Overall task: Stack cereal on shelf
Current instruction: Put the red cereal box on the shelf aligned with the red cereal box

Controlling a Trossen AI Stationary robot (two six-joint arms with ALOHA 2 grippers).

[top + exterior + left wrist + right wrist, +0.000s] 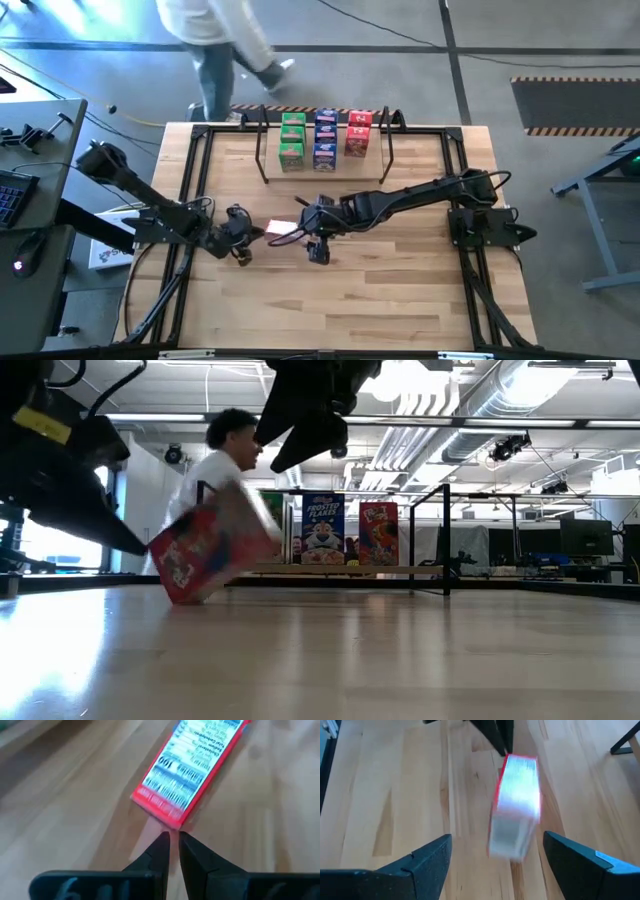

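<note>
A red cereal box (212, 545) stands tilted on the worktop (390, 290) between the two hands, well short of the shelf (325, 160), where eight boxes (326, 138) already stand. The left hand (173, 839) has its fingers nearly together just beside the box's corner, apparently not clamped on it. The right hand (495, 851) hangs above the box with its fingers wide apart.

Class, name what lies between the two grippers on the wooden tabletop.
High view: a small red cardboard cereal box lies between the shut left gripper and open right gripper.
</note>
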